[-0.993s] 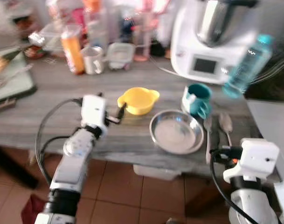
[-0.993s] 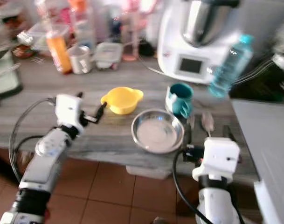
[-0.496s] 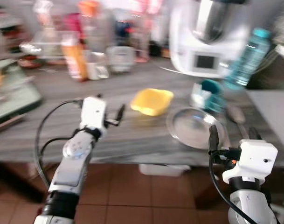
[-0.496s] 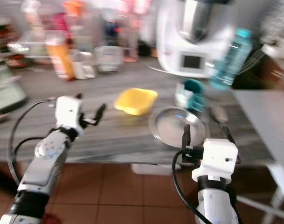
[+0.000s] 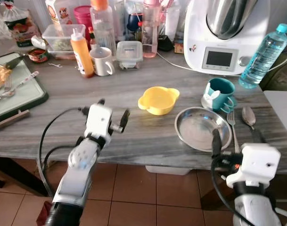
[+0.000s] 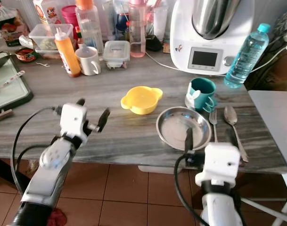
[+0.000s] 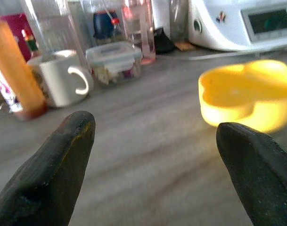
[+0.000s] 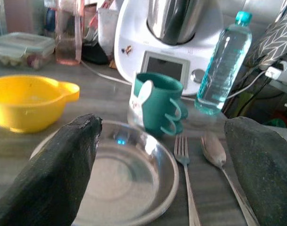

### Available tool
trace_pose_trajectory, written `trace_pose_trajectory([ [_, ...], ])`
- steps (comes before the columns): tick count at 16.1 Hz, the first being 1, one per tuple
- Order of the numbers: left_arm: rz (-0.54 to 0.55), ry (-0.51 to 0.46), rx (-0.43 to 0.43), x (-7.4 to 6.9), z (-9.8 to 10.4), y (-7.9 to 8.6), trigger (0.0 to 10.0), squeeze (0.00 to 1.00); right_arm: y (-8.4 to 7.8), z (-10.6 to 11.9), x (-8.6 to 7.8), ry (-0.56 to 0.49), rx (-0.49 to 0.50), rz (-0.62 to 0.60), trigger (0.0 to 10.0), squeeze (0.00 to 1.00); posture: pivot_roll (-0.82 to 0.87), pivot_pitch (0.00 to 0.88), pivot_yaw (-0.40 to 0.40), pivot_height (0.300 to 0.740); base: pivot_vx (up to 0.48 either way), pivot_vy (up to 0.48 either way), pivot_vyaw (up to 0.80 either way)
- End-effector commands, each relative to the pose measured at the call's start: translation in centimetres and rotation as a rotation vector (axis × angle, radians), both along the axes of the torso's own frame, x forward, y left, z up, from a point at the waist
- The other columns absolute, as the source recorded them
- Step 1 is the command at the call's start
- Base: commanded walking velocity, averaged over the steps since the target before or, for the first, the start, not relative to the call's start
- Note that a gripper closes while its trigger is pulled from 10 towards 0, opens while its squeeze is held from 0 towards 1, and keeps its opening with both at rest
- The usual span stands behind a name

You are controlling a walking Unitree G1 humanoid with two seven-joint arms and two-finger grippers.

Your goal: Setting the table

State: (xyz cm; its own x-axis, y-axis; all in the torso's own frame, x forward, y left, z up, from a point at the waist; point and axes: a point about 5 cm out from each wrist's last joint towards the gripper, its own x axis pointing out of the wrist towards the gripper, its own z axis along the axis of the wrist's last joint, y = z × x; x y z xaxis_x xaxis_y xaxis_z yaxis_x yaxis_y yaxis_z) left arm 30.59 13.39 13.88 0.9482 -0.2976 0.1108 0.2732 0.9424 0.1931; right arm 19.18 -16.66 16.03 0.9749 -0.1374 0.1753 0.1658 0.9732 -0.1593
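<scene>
Both grippers hover above the near edge of the grey wooden table (image 5: 134, 136), and each holds nothing. On the left, the left gripper (image 5: 113, 114) has its two black fingers spread wide, pointing toward the far right where the yellow bowl (image 5: 158, 100) sits, well apart from it. In the left wrist view the bowl (image 7: 244, 94) lies just beyond the right-hand fingertip, with bare table between the two fingers. The right gripper (image 5: 233, 140) hovers at the near right edge, its fingers also spread wide; one finger (image 5: 215, 141) stands over the near rim of the metal plate (image 5: 202, 128).

The plate lies flat on the table, right of the yellow bowl and just beside it. A teal mug (image 5: 219, 94) stands just beyond the plate's far right rim. A fork (image 5: 232, 128) lies right of the plate, almost touching its rim, and a spoon (image 5: 248, 118) lies just right of the fork; both run near to far with their heads at the far end. In the right wrist view the plate (image 8: 124, 174), fork (image 8: 184, 174) and spoon (image 8: 218, 155) lie between the two fingers.

Farther back stand a white kitchen machine (image 5: 225, 35), a water bottle (image 5: 266, 54) to its right, a white cup (image 5: 103, 61) and an orange sauce bottle (image 5: 82, 52) to the left.
</scene>
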Motion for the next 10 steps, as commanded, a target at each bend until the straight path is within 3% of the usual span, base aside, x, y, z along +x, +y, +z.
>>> trace_pose_trajectory([
  [1, 0.0, -0.033, 0.017, -0.24, 0.65, 0.04, 10.0, 0.0, 0.1, -0.01, -0.04, -0.002, -0.013, 0.008, 10.0, 0.0, 0.03, 0.103, -0.025, 0.74, 0.0, 0.0, 0.0],
  [7, -0.003, -0.024, 0.018, -0.3, 0.63, 0.02, 10.0, 0.0, 0.28, -0.05, 0.11, -0.008, -0.018, 0.019, 10.0, 0.0, 0.04, 0.102, -0.028, 0.74, 0.0, 0.0, 0.0],
  [10, -0.008, -0.021, 0.02, -0.31, 0.6, -0.14, 10.0, 0.0, 0.25, -0.07, 0.07, -0.006, -0.012, 0.012, 10.0, 0.0, 0.03, 0.104, -0.025, 0.74, -0.335, 0.0, 0.0],
])
